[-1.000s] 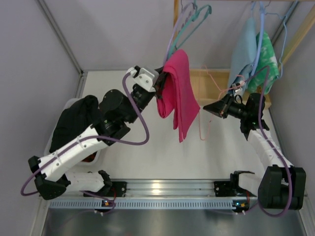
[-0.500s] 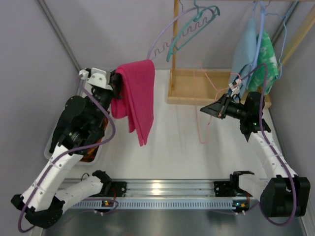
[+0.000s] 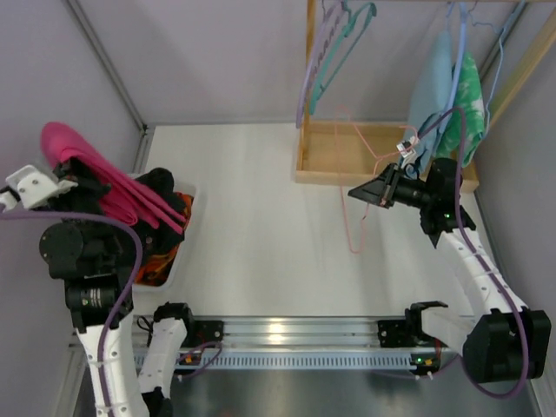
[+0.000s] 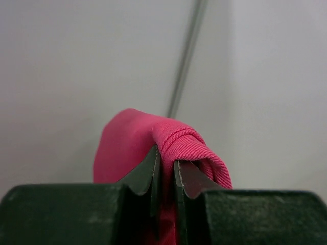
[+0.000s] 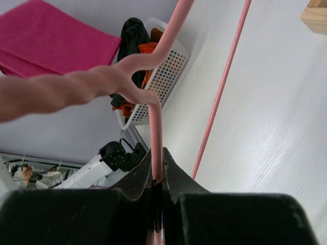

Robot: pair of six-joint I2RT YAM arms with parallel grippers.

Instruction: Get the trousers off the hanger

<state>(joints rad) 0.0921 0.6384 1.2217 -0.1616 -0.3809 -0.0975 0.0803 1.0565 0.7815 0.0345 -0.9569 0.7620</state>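
Counted one pair of pink trousers [image 3: 104, 187] and one pink wire hanger [image 5: 155, 138]. Two plastic hangers hung at the far side: a teal hanger [image 3: 351, 37] and a purple hanger [image 3: 303, 91]. Two garments hung far right: a light blue garment [image 3: 432, 82] and a green garment [image 3: 472, 87]. There was one white basket [image 5: 168, 69] on the left and one wooden tray [image 3: 330, 179] at the far side.

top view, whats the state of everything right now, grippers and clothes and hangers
left gripper: shut on the trousers
trousers: off the hanger, bunched, trailing toward the basket
right gripper: shut on the pink hanger
pink hanger: bare, held up
basket: holds dark and orange clothes
spare hangers: hung up, bare
blue cloth: hung up
green cloth: hung up
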